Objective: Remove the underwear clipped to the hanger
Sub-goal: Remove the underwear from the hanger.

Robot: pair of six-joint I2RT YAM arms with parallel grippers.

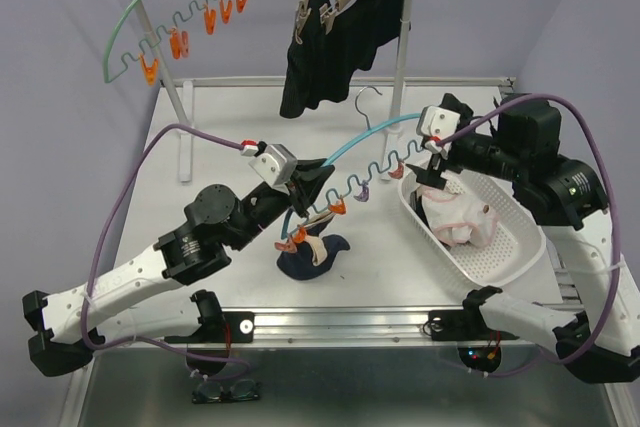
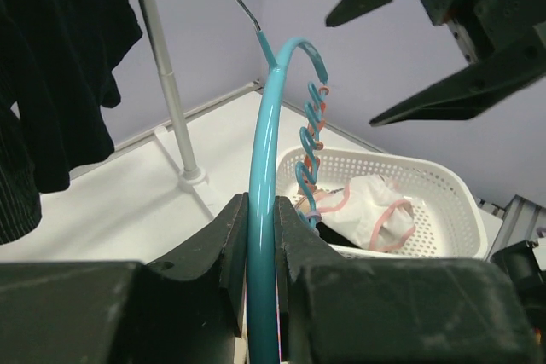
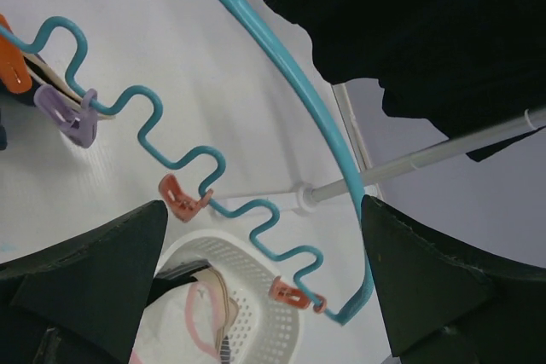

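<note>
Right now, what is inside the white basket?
Bunched pale pink-white underwear with pink trim lies in the white basket. The right arm overhangs the basket's far end and the cloth hides the floor beneath it, so anything there cannot be seen.

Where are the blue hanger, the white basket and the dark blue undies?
blue hanger (image 2: 263, 210), left wrist view, its curved bar.
white basket (image 1: 505, 245), top view, its holey floor.
dark blue undies (image 1: 330, 252), top view, the dark cloth.

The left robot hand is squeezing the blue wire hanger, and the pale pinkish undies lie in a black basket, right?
Almost. The perforated plastic basket is white, not black; the left wrist view shows it. The left gripper does squeeze the teal-blue wire hanger, and the pale pink-white underwear lies in that basket.
</note>
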